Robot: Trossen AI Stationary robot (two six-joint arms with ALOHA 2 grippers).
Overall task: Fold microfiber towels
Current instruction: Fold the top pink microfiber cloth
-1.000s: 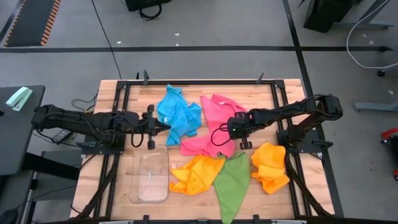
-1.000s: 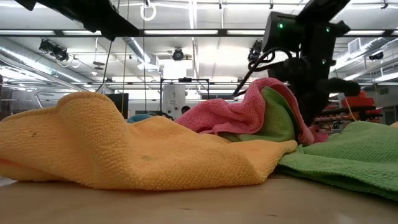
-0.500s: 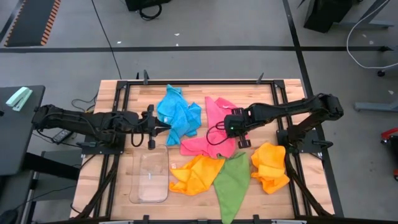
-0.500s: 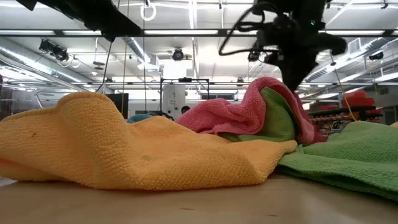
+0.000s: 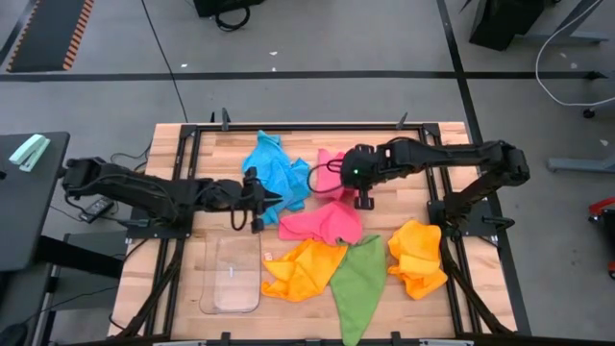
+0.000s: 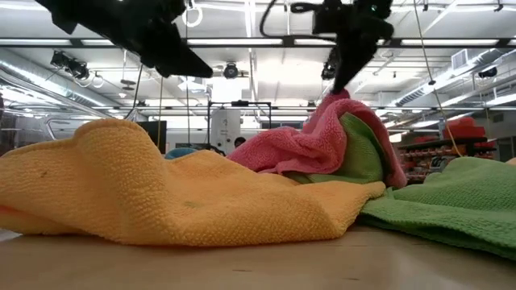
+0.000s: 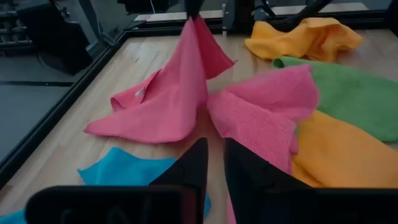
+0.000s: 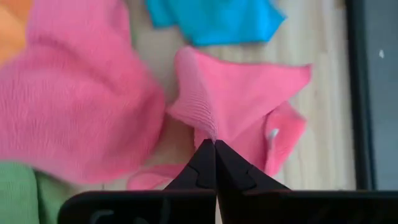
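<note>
2 claws are working: my right gripper [image 5: 360,185] is pinching a corner of a pink towel [image 5: 327,221], lifting it into a peak while the rest is trailing on the table [image 5: 404,144] below and toward the left arm. Left gripper [image 5: 272,197] is hovering over the blue towel [image 5: 274,173], fingers parted narrowly, holding nothing. I'm judging this as the spread-out step; next I'm needing the left claw on a 2nd pink corner. Another pink towel is overlapping the edges of the orange towel [image 5: 303,269] and green towel [image 5: 360,284]. Clear tray [image 5: 231,274] is lying beside the left claw.
</note>
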